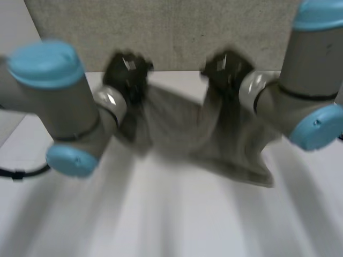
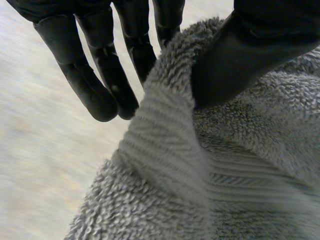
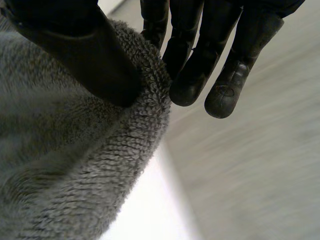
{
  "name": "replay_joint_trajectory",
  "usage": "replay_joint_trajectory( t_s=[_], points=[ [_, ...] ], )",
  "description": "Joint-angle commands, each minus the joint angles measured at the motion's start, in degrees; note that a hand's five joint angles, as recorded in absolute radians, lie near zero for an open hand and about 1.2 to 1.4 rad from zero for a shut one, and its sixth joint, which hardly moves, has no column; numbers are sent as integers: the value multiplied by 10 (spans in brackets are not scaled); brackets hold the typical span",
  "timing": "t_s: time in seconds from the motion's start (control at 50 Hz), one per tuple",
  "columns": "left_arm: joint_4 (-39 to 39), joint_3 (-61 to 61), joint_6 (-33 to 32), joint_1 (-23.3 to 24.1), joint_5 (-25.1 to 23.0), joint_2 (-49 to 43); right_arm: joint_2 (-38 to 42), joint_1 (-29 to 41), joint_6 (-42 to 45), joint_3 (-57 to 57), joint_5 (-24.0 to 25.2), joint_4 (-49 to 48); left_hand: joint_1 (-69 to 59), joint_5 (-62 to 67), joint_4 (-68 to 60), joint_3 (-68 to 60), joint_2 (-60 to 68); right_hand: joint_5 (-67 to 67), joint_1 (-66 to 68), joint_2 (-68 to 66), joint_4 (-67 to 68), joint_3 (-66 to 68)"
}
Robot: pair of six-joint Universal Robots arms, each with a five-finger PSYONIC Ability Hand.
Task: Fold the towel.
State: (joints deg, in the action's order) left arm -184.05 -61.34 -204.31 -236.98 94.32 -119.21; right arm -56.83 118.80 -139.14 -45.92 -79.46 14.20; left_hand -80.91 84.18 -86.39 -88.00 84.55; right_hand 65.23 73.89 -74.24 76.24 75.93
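Towel [image 1: 214,144] is sagging between left hand [image 1: 126,72] and right hand [image 1: 226,68] (apparently partly resting on the table [image 1: 161,214]); each hand is pinching its far edge.

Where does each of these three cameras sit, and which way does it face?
Head view: between and behind the arms, looking down at the white table; both arms, left hand and right hand holding the grey towel.
Left wrist view: on that wrist, looking along the left hand pinching the towel's edge.
Right wrist view: likewise, along the right hand.
All share the towel.
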Motion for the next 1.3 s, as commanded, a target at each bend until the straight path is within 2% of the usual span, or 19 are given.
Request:
replay_joint_trajectory(
  t_s=[0.02, 0.04, 0.12, 0.28, 0.3, 0.36, 0.56, 0.68, 0.72, 0.74, 0.76, 0.78, 0.8, 0.82, 0.98, 1.04, 1.08, 1.14, 1.3],
  points=[
    [-58, 79, 114, -22, 137, 49, -131, -34, -213, -123, 10, -321, 9, -142, 64, 80, -45, 48, 61, -58, 38, 41],
    [-69, 64, 136, -30, 155, 59, -159, -46, -239, -164, 11, -374, 9, -142, 64, 80, -45, 48, 61, -58, 38, 41],
    [-79, 6, 153, -32, 148, 76, -178, -54, -239, -231, 30, -406, 9, -142, 64, 80, -45, 48, 61, -58, 38, 41],
    [-87, -207, 152, -35, 57, 77, -130, -53, -134, -323, 78, -293, 22, -155, 77, 93, -59, 48, 61, -58, 38, 41],
    [-92, -243, 149, -35, 41, 72, -111, -51, -105, -340, 81, -272, 89, -222, 144, 160, -125, 48, 61, -58, 38, 41],
    [-105, -313, 141, -36, 20, 62, -80, -55, -52, -383, 87, -241, 150, -283, 205, 221, -186, 48, 61, -58, 38, 41],
    [-100, -463, 99, -37, 10, 88, -78, -55, 55, -498, 80, -169, 175, -308, 230, 246, -212, 48, 61, -58, 38, 41],
    [-56, -518, 61, -31, 6, 189, -149, -60, 68, -495, 84, -23, 182, -315, 237, 253, -218, 48, 61, -58, 38, 41],
    [-40, -520, 60, -26, -1, 214, -161, -60, 68, -487, 84, 14, 222, -355, 277, 293, -258, 48, 61, -58, 38, 41],
    [-24, -520, 60, -24, -14, 237, -170, -60, 67, -477, 81, 47, 296, -428, 351, 367, -332, -138, -125, 128, -148, -145],
    [-24, -520, 60, -24, -14, 238, -170, -60, 67, -477, 81, 48, 297, -429, 351, 367, -333, -140, -127, 130, -150, -147],
    [-7, -519, 59, -22, -28, 258, -176, -61, 64, -464, 79, 80, 405, -537, 460, 476, -441, -397, -383, 387, -407, -404],
    [10, -515, 58, -23, -48, 275, -176, -61, 64, -464, 79, 80, 569, -702, 624, 640, -605, -399, -386, 389, -409, -406],
    [20, -506, 58, -28, -68, 286, -183, -61, 59, -445, 82, 109, 709, -842, 764, 780, -745, -652, -639, 642, -662, -659],
    [27, -440, 62, -41, -114, 273, -182, -59, -42, -329, 85, 68, 709, -841, 763, 780, -745, -652, -639, 642, -662, -659],
    [24, -391, 59, -52, -114, 210, -166, -59, -46, -313, 84, 65, 705, -838, 760, 776, -742, -652, -639, 642, -662, -659],
    [24, -355, 59, -57, -111, 169, -90, -52, -43, -259, 78, 65, 702, -835, 757, 773, -738, -652, -639, 642, -662, -659],
    [28, -287, 57, -60, -108, 86, -30, -52, -35, -213, 72, 69, 695, -828, 750, 766, -732, -652, -639, 642, -662, -659],
    [78, -165, 31, -74, -108, -46, 68, -44, 20, -159, 39, 68, 675, -808, 730, 746, -711, -616, -603, 606, -626, -623]
  ],
)
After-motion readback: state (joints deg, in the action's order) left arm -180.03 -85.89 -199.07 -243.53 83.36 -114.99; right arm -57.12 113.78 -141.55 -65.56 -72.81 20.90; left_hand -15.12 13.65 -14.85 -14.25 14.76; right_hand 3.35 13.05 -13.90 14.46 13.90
